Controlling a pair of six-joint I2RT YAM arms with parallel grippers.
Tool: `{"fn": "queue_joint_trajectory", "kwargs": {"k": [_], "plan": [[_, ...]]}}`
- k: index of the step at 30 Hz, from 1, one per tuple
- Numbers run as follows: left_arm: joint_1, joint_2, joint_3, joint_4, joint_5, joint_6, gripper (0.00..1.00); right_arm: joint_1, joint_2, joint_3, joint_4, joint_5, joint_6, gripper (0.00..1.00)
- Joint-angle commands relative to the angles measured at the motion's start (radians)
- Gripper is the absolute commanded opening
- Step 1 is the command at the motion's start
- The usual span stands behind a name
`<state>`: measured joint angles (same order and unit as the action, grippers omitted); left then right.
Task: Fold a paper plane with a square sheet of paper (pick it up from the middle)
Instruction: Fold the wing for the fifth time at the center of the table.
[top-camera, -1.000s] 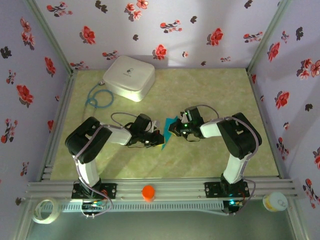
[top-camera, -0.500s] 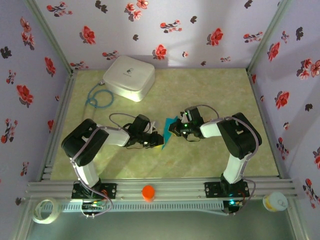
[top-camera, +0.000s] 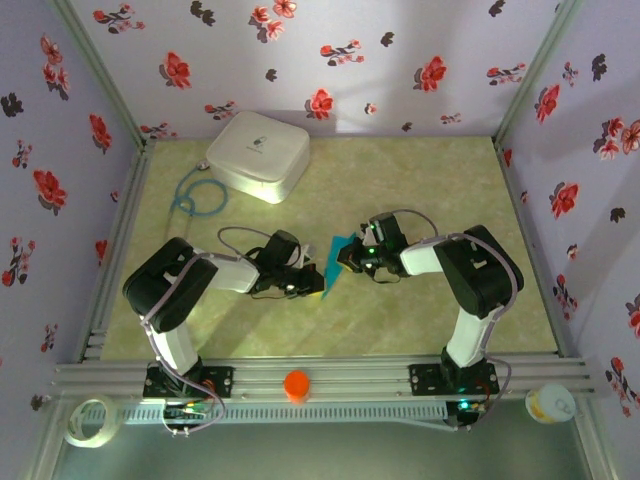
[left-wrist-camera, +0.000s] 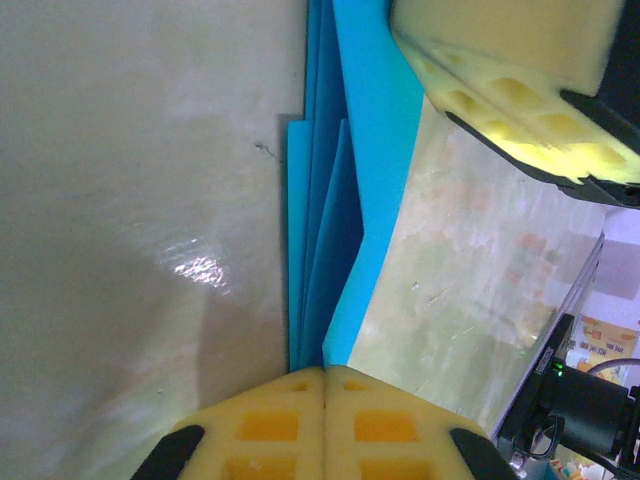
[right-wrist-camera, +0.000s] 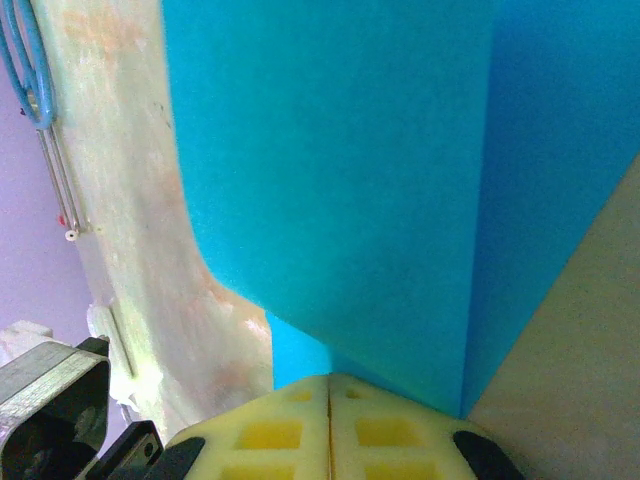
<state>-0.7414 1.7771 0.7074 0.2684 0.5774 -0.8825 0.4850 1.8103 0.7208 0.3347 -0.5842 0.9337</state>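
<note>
The square sheet of paper (top-camera: 334, 262) is turquoise-blue and folded lengthwise into several layers, forming a slim paper plane shape at the table's middle. It rests on the table between my two grippers. My left gripper (top-camera: 318, 284) is shut on its near end; in the left wrist view the folded layers (left-wrist-camera: 335, 220) run into the closed yellow fingertips (left-wrist-camera: 270, 425). My right gripper (top-camera: 346, 258) is shut on the paper's right side. In the right wrist view a blue panel with one crease (right-wrist-camera: 340, 180) rises from the closed gripper (right-wrist-camera: 329, 380). The right gripper's fingers (left-wrist-camera: 510, 80) show in the left wrist view.
A white rounded box (top-camera: 258, 152) stands at the back left with a coiled blue cable (top-camera: 197, 197) beside it. An orange cap (top-camera: 296, 385) sits on the front rail. A tape roll (top-camera: 88, 420) and a small tub (top-camera: 552, 404) lie outside the corners. Floral walls enclose the table.
My left arm's elbow has swung a little to the left and its gripper has shifted slightly along the paper's near end. The right arm and the paper stay put.
</note>
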Motion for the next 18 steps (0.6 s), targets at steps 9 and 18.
{"fn": "queue_joint_trajectory", "kwargs": {"k": [9, 18], "plan": [[-0.007, -0.012, -0.056, -0.142, 0.007, 0.017, 0.16, -0.006, 0.03, -0.003, -0.086, 0.058, -0.032, 0.1], [-0.007, -0.018, -0.063, -0.157, 0.009, 0.032, 0.06, -0.006, 0.028, -0.004, -0.088, 0.06, -0.032, 0.1]]}}
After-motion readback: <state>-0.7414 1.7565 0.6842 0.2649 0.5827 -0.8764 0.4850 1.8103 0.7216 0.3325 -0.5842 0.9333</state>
